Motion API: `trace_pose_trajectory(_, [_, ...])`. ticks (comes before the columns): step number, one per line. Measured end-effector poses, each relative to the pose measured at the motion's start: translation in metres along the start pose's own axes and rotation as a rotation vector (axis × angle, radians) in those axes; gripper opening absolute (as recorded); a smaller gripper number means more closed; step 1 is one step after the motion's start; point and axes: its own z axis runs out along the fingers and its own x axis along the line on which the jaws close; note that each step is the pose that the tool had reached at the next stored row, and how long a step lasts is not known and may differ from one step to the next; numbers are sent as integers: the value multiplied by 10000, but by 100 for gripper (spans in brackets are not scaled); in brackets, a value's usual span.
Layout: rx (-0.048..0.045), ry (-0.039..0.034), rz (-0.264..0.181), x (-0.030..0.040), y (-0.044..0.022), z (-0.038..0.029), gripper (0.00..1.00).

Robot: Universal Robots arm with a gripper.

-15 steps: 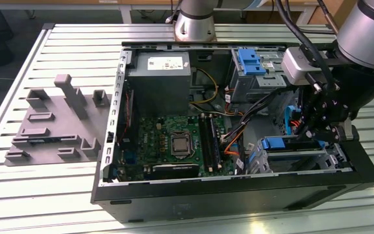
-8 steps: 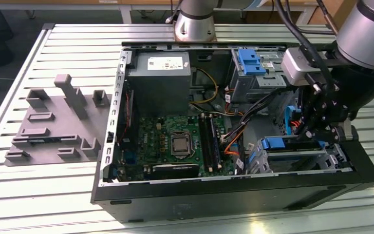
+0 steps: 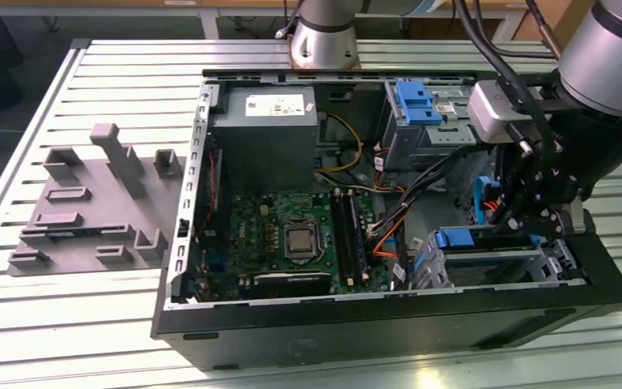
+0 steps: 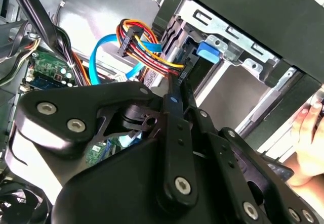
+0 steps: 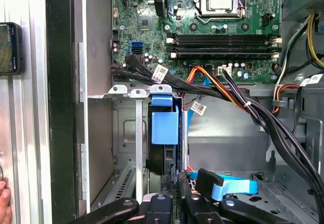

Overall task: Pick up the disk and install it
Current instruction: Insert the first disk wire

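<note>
table (image 3: 74,316): a slatted metal top, on which everything is carried.
computer case (image 3: 398,324): a black tower laid on its side with the side panel off, so that the inside is seen from above.
arm (image 3: 614,57): seen at the exterior view's right, reaching down into the case over the drive cage.
fixture plate (image 3: 84,219): a grey plate with upright blocks, laid on the table beside the case at the exterior view's left.
grey metal box (image 3: 266,146): mounted in the far part of the case, with a small white sticker on top.
motherboard (image 3: 279,243): a green board set flat on the case floor.
drive cage (image 5: 129,90): bare metal, set against the case's black front wall.
disk (image 5: 164,123): stood on edge in the drive cage, its blue rail turned towards the first wrist view.
gripper (image 5: 174,183): placed right at the disk; whether it is clenched or released cannot be told.
cables (image 5: 212,77): an orange and black bundle, run between motherboard and cage.
hand (image 4: 309,133): a person's, seen outside the case.
</note>
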Motion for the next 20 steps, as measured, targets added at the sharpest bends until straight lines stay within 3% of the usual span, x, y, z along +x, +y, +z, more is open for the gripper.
trace_pose_trajectory(11, [-2,-12,0,-1,1,26,17])
trace_pose_trajectory(12, [-1,-11,0,0,1,19,24])
trace_pose_trajectory(20, [-1,-8,1,2,-3,-72,24])
